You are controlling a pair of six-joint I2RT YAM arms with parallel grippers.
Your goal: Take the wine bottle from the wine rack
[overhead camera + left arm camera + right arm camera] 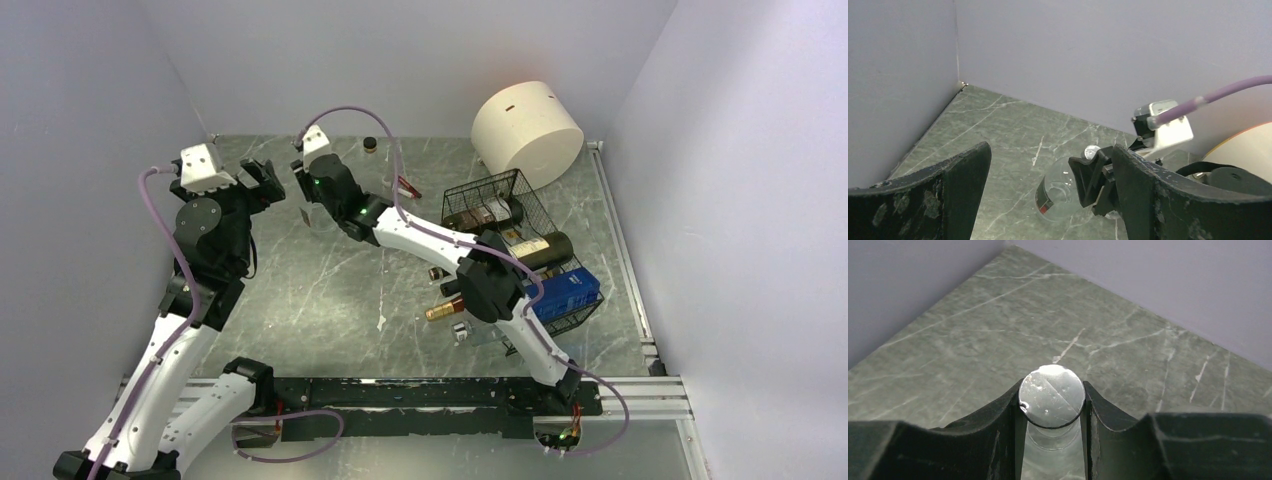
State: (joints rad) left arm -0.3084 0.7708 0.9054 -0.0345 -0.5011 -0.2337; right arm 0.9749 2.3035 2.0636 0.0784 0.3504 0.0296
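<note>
Grey-green marble table (pixel 330 290) boxed in by lavender walls: towards its far left my left gripper (pixel 1050 150) hangs with jaws wide and nothing between them, pointed at my right gripper (pixel 1051 390) just beside it. That one is pinched narrow on the neck of a clear bottle (pixel 1055 192), right under its silver cap (pixel 1051 396), well apart from the rack. On the right, the rack (pixel 495 190) sits near the cream cylinder (pixel 527 130), with a dark bottle (pixel 485 213) lying in it and another (pixel 548 248) just nearer me.
</note>
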